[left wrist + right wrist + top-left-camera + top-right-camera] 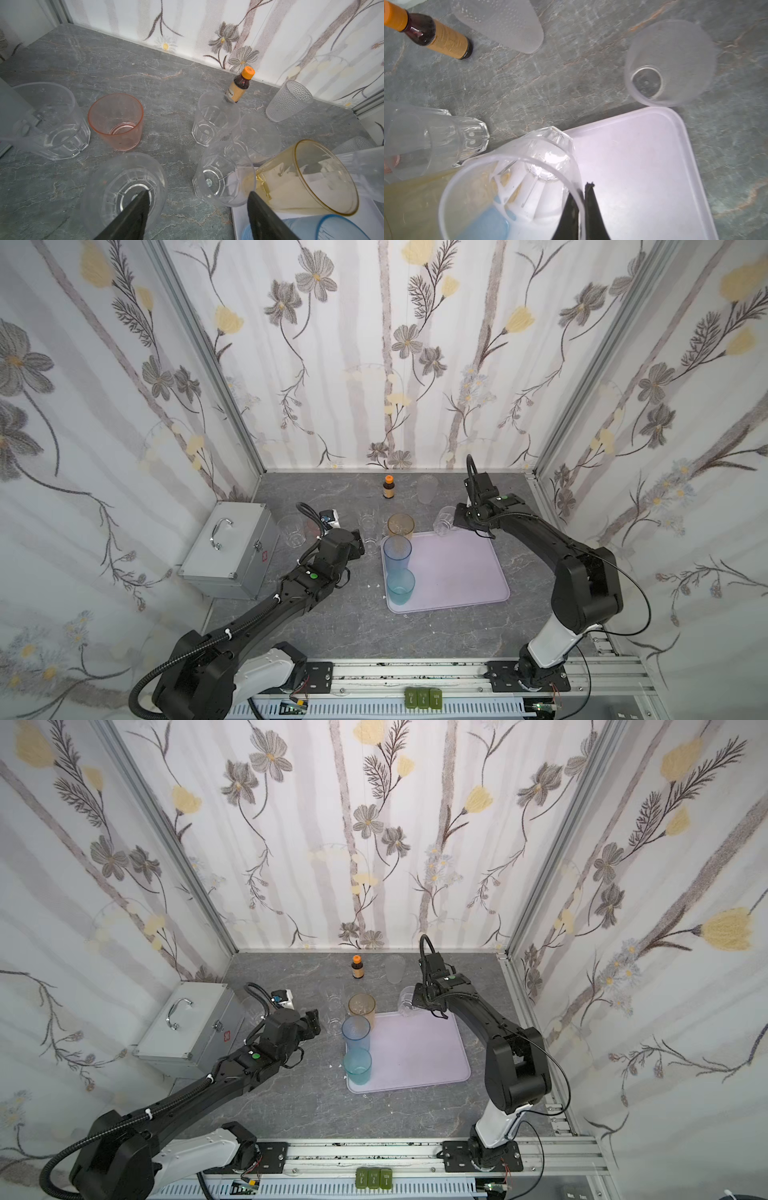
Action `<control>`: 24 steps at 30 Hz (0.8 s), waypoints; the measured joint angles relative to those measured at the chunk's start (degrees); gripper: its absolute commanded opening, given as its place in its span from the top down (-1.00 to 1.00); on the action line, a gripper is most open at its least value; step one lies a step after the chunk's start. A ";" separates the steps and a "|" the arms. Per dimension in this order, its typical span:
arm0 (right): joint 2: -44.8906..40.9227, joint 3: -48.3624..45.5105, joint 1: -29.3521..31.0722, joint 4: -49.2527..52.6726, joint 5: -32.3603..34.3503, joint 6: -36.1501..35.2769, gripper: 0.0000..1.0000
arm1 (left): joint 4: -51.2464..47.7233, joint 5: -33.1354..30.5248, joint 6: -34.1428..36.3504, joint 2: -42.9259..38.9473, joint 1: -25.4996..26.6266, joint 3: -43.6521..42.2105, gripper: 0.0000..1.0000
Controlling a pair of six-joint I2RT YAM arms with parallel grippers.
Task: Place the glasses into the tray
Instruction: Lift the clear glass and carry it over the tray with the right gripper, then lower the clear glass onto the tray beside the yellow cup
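Between right jaws, clear glass (517, 166) rim

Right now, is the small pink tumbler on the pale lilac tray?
No, the small pink tumbler stands on the grey tabletop, outside the lilac tray.

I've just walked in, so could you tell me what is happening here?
The right gripper is shut on a clear faceted glass, holding it over the far edge of the flat pale lilac tray. A tall amber glass, tall blue glass and shorter teal glass stand in the tray. The left gripper hangs open above other clear glasses on the table.
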State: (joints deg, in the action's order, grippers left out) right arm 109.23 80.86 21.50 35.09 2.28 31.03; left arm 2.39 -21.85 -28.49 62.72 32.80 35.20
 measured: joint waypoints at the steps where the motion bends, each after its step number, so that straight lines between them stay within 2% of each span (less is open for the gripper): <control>1: 2.08 2.40 1.18 0.46 0.04 -0.02 1.00 | 0.00 -0.09 -0.39 -1.31 0.00 -0.79 -0.53; 5: 7.10 7.72 4.92 1.53 0.72 -0.02 1.00 | 0.35 -0.85 -1.36 -4.31 -0.04 -2.93 -0.52; 15: 11.43 9.66 9.68 5.11 1.88 -0.24 1.00 | 0.76 -0.94 -1.92 -3.15 -0.07 -2.75 -0.51; 24: 12.96 11.30 10.03 7.15 0.87 -1.55 1.00 | 0.76 -1.22 -2.14 -5.40 -0.20 -4.13 -0.50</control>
State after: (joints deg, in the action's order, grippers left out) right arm 122.19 92.16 31.53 42.24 3.16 29.47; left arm 3.16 -23.07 -30.63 57.32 32.60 31.07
